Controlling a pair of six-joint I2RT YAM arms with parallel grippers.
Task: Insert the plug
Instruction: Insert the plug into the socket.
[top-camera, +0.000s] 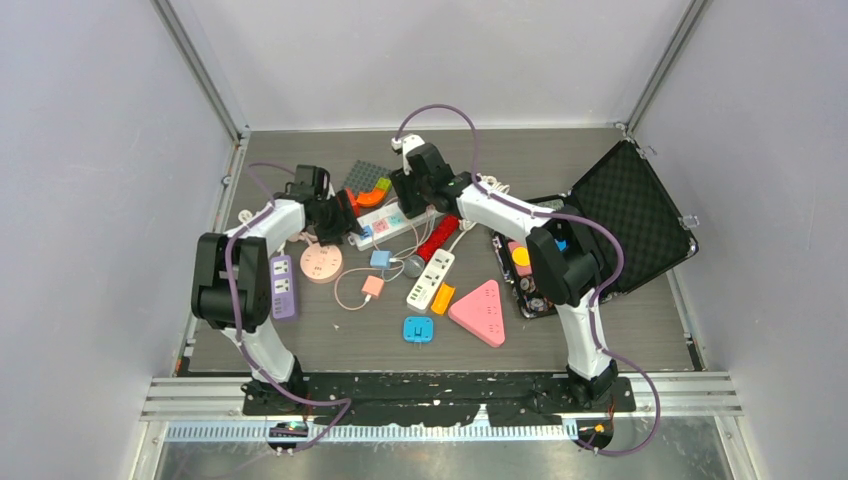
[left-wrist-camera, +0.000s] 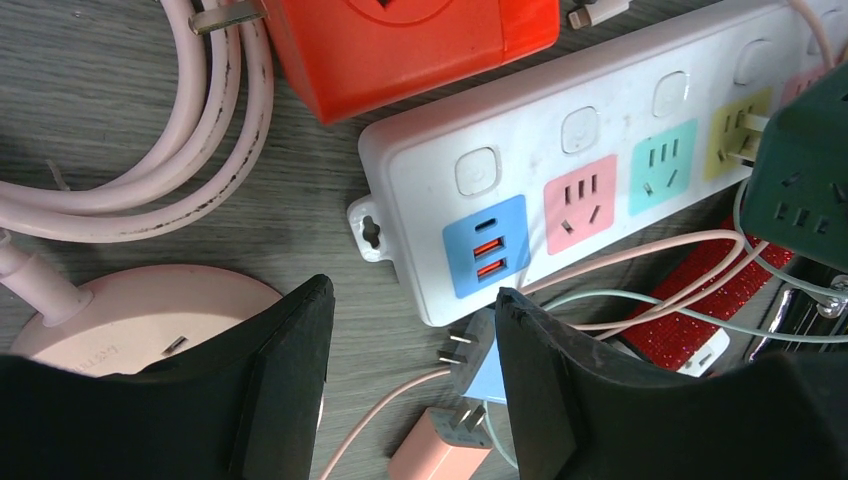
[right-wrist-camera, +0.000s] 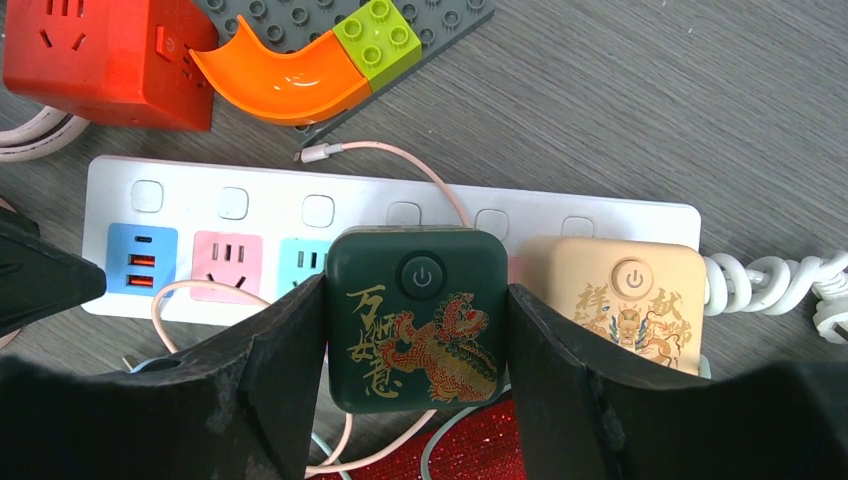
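Both arms are built alike, with white tubular links between chunky black joint housings. The left arm (top-camera: 243, 268) stands at lower left of the overhead view and the right arm (top-camera: 563, 262) at lower right. A purple cable (top-camera: 437, 107) trails along each. The left hand (left-wrist-camera: 413, 390) and right hand (right-wrist-camera: 417, 400) have matte black, wedge-shaped fingers (left-wrist-camera: 285, 390).

Table (top-camera: 650, 320): dark grey wood grain.
- White power strip (left-wrist-camera: 600, 110) flat, just ahead of left gripper (left-wrist-camera: 412, 300); runs on under right gripper (right-wrist-camera: 415, 300).
- Red cube socket (right-wrist-camera: 100, 55) and grey brick plate (right-wrist-camera: 450, 15) beyond strip, ahead of both grippers.
- Round pink socket (left-wrist-camera: 150, 310) partly under one finger of left gripper; pink cable (left-wrist-camera: 200, 150) looped ahead of it.
- Small blue plug (left-wrist-camera: 480, 365) and small pink plug (left-wrist-camera: 440, 455) between left gripper's fingers, toward wrist.
- Red glitter strip (right-wrist-camera: 450, 450) below right gripper.
- Pink triangle socket (top-camera: 481, 311), blue square adapter (top-camera: 418, 329) and purple strip (top-camera: 283, 287) behind grippers, toward arm bases.
- Open black case (top-camera: 620, 215) to right of right gripper.
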